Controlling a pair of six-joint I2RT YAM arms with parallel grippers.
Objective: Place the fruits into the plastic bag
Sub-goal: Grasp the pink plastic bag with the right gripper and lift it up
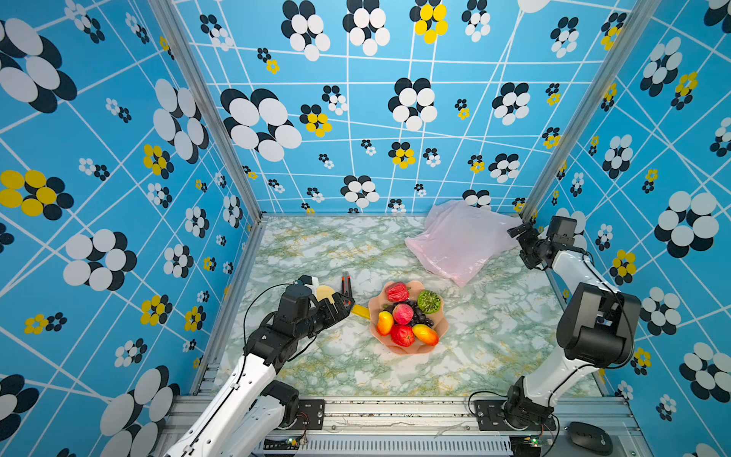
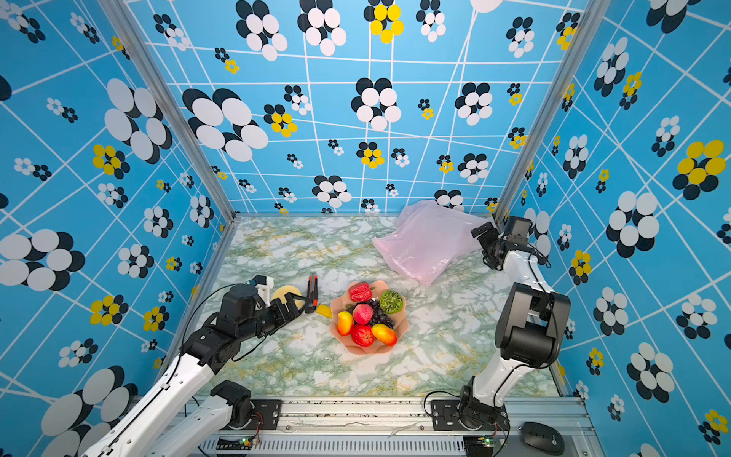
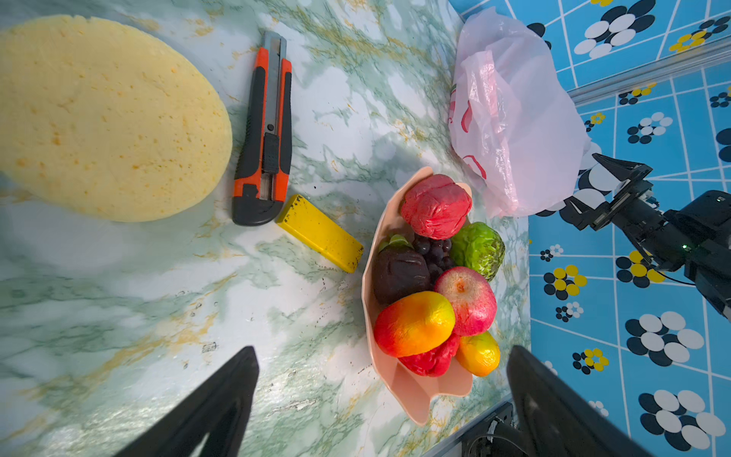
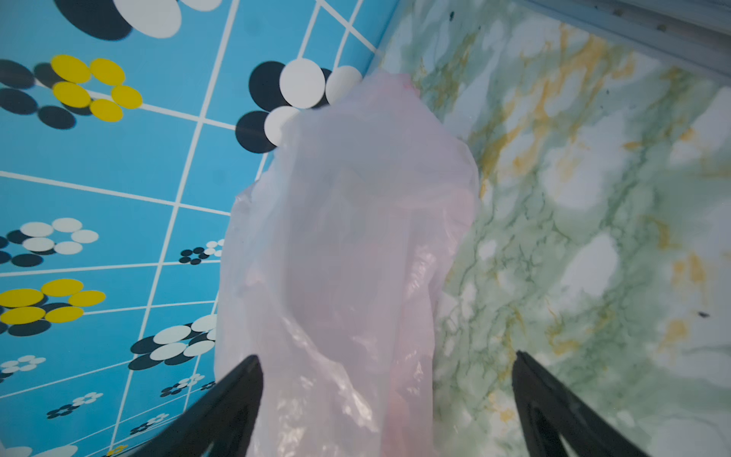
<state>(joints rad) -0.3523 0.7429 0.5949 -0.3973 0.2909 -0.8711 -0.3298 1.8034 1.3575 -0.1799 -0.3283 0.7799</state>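
The fruits lie heaped in a salmon-pink scalloped bowl (image 1: 407, 350) mid-table: red apples (image 1: 402, 335), a yellow-orange mango (image 1: 425, 334), a bumpy green one (image 1: 429, 301), a red pepper-like piece (image 1: 396, 292) and dark grapes (image 1: 420, 315). The left wrist view shows the same heap (image 3: 415, 322). The pale-pink plastic bag (image 1: 459, 241) (image 2: 423, 237) (image 3: 510, 118) lies crumpled at the back right. My left gripper (image 1: 343, 306) (image 3: 381, 352) hangs open and empty just left of the bowl. My right gripper (image 1: 518, 245) (image 4: 385, 356) stands open at the bag's (image 4: 348, 237) right edge, gripping nothing.
Left of the bowl lie a pale yellow round disc (image 1: 325, 292) (image 3: 106, 118), an orange-and-black box cutter (image 1: 347, 285) (image 3: 265, 130) and a small yellow block (image 1: 360, 311) (image 3: 320, 233). Blue patterned walls close in three sides. A black mouse (image 1: 591, 437) sits on the front rail.
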